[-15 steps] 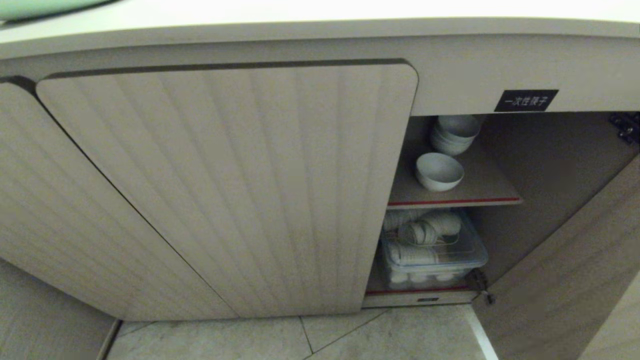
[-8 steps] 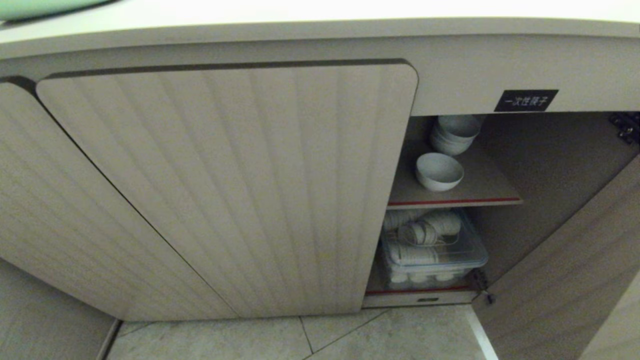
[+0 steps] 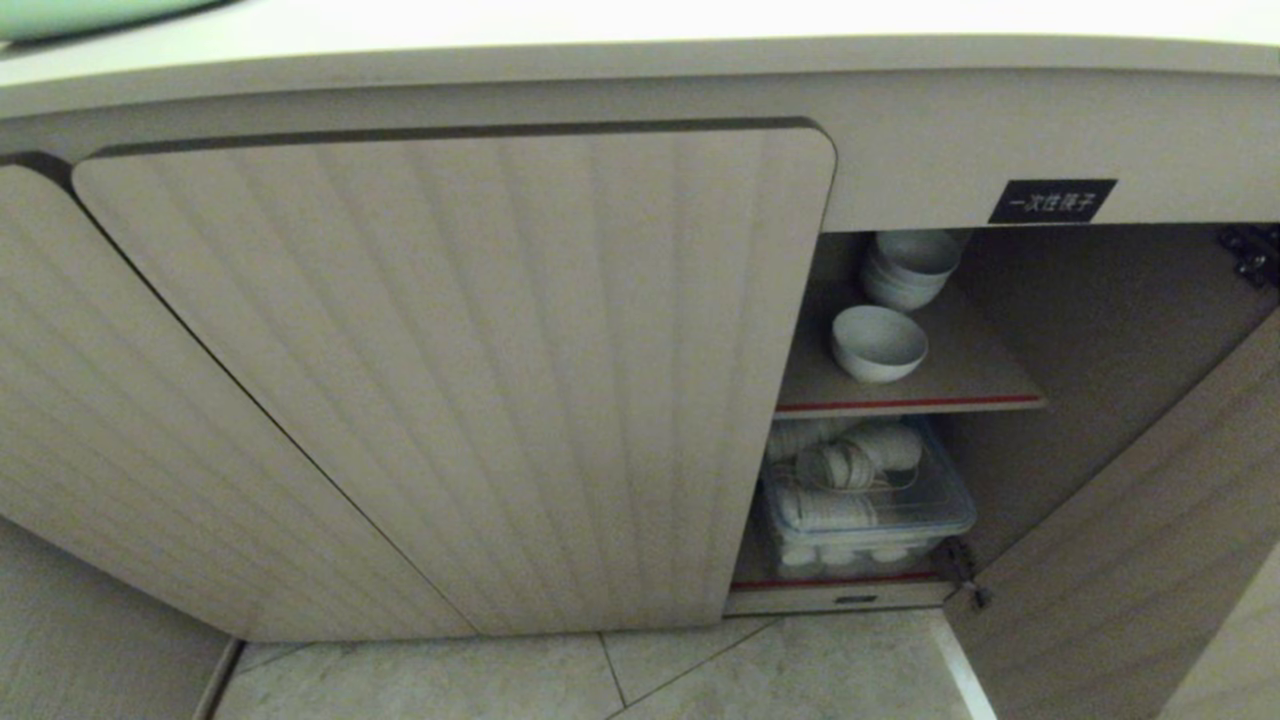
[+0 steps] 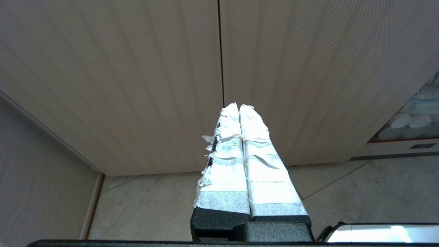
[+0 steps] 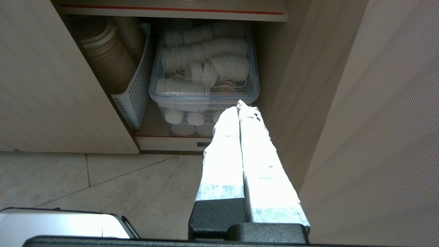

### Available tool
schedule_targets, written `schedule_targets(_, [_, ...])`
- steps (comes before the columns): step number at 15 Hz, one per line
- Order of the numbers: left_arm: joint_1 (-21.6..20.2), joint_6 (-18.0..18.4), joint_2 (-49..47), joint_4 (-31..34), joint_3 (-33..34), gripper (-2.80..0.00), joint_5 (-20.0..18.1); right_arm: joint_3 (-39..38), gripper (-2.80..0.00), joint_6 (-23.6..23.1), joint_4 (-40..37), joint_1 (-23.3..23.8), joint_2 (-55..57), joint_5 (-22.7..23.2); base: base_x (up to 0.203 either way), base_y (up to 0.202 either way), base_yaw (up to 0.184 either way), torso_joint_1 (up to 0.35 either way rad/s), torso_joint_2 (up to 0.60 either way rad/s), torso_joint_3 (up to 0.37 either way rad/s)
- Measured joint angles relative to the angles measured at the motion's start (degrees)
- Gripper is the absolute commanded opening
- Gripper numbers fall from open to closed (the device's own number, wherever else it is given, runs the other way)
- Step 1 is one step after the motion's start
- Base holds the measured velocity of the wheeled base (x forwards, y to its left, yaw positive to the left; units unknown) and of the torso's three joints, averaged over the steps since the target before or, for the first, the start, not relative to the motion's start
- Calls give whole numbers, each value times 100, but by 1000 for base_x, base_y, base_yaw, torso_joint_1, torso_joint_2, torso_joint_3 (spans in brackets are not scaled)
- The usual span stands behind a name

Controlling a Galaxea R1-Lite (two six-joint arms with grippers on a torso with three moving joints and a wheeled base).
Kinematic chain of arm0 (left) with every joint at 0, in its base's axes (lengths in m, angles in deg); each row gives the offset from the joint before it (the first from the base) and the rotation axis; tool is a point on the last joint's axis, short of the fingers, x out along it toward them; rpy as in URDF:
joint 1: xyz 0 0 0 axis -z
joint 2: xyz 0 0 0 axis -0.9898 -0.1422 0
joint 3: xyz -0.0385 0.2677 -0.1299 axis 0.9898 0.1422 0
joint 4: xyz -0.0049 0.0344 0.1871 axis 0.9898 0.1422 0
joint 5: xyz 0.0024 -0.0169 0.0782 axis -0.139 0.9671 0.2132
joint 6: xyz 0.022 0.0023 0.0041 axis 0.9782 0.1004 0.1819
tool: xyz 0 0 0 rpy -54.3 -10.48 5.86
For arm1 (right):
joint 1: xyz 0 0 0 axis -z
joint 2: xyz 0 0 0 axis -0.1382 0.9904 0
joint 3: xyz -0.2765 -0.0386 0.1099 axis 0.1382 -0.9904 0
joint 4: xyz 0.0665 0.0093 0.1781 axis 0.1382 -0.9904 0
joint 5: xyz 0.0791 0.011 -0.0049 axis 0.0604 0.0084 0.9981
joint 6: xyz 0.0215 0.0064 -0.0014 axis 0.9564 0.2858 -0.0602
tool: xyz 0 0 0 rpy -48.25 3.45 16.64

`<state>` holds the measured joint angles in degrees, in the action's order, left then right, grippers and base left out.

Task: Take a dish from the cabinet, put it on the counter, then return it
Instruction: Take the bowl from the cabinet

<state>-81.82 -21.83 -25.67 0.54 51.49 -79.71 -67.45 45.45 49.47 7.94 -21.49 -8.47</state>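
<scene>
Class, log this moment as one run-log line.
dish: on cabinet shelf | left gripper: shut, empty | right gripper: shut, empty

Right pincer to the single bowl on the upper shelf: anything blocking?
Nothing visible. The cabinet door is swung open; the dish sits alone near the shelf's front edge, with the bowl stack behind it. Right pincer is shut, low by the clear bin.

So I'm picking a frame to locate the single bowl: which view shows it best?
The head view: the dish sits alone on the red-edged upper shelf. The left wrist view misses it; the right wrist view shows only that shelf's edge.
</scene>
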Motion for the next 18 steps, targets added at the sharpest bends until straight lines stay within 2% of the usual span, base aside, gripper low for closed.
schedule_targets(4, [0,3,0,0,0,-280,-5,2,-280,-137,5,0,0,1,0,0,0,0,0,0])
schedule_targets(9, [0,2,0,0,0,-280,0,0,-280,393,-1,0,0,-21,0,0,0,0,0,0])
schedule_targets(18, [0,-5,0,0,0,-280,0,0,-280,399,-1,0,0,-21,0,0,0,0,0,0])
